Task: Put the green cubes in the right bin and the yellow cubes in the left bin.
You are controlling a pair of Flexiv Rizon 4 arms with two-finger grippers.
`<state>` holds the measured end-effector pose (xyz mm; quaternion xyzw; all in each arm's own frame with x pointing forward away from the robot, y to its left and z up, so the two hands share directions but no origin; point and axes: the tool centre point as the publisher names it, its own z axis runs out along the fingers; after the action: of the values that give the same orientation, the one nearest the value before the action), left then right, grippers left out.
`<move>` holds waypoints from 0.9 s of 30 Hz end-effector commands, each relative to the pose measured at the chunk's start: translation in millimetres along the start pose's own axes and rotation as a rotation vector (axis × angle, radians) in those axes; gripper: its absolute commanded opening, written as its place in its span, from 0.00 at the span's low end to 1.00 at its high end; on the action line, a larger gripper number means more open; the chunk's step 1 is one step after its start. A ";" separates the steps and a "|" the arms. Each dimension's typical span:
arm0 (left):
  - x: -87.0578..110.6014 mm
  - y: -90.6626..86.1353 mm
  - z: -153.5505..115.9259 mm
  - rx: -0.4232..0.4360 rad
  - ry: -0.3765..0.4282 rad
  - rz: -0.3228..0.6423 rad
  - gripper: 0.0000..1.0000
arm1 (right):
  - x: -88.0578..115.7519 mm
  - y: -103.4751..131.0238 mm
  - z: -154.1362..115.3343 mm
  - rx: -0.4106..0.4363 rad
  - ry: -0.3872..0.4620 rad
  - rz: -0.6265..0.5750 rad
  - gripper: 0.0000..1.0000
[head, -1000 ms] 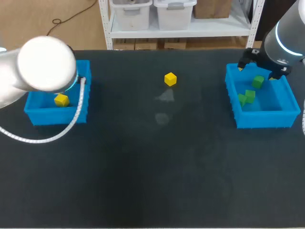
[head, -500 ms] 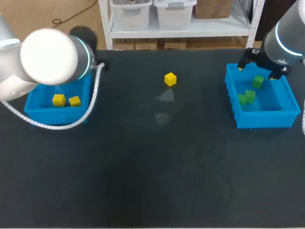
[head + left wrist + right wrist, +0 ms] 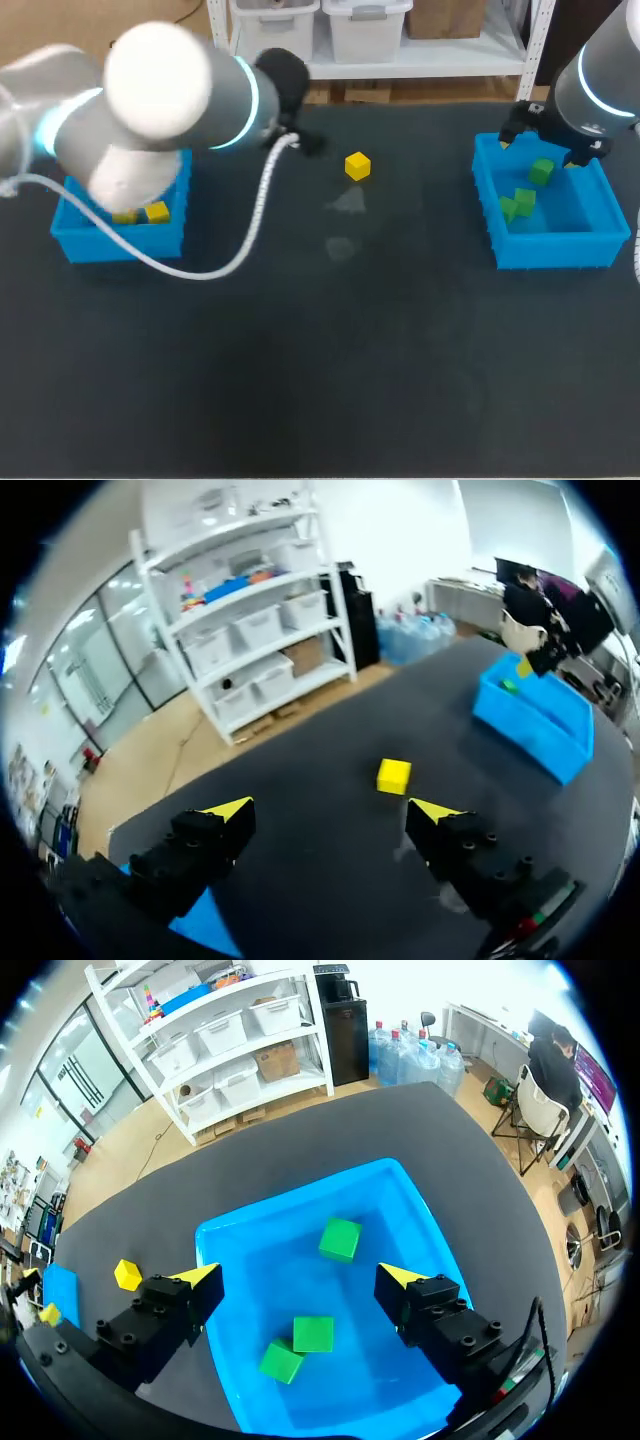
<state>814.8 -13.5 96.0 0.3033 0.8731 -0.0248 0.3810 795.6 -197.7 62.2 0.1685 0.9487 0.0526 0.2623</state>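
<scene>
The left bin (image 3: 100, 246) sits about midway back on the desk (image 3: 320, 380), close to its left edge, with two yellow cubes (image 3: 157, 212) lying side by side inside. Level with it, by the desk's right edge, the right bin (image 3: 550, 250) holds three green cubes (image 3: 525, 198) scattered loose on its floor. Each colour lies where the task wants it, so I judge the sorting nearly finished.

Farther back, near the middle of the desk's far edge, one loose yellow cube (image 3: 357, 166) rests flat on the desk, well apart from both bins. It is the only piece not yet sorted. The left arm (image 3: 160, 100) comes in over the far side of the left bin and points toward this cube, most likely to fetch it.

The left fingers (image 3: 228, 815) are spread wide and empty, touching nothing. The loose yellow cube lies on the desk ahead of them, somewhat nearer one finger's line, and not yet between them.

The right fingers (image 3: 195, 1280) are also parted wide and hold nothing. They hang above the right bin with the green cubes beneath them. No green cube shows outside that bin, so the right arm (image 3: 600, 70) seems to have no piece left to carry.
</scene>
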 end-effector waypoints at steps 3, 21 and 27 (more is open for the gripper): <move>-7.1 -24.9 64.0 0.076 0.097 0.041 1.00 | 1.1 -0.3 -0.2 0.001 -0.005 0.001 1.00; 2.0 -73.6 123.6 0.103 0.211 0.146 1.00 | 1.1 -0.3 -0.2 0.001 -0.005 0.001 1.00; 6.6 -75.3 134.8 0.096 0.219 0.147 1.00 | 1.1 -0.3 -0.2 0.001 -0.005 0.001 1.00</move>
<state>848.3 -103.0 -10.8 0.3840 0.8822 -0.0046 0.2725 795.6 -197.7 62.2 0.1685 0.9487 0.0526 0.2623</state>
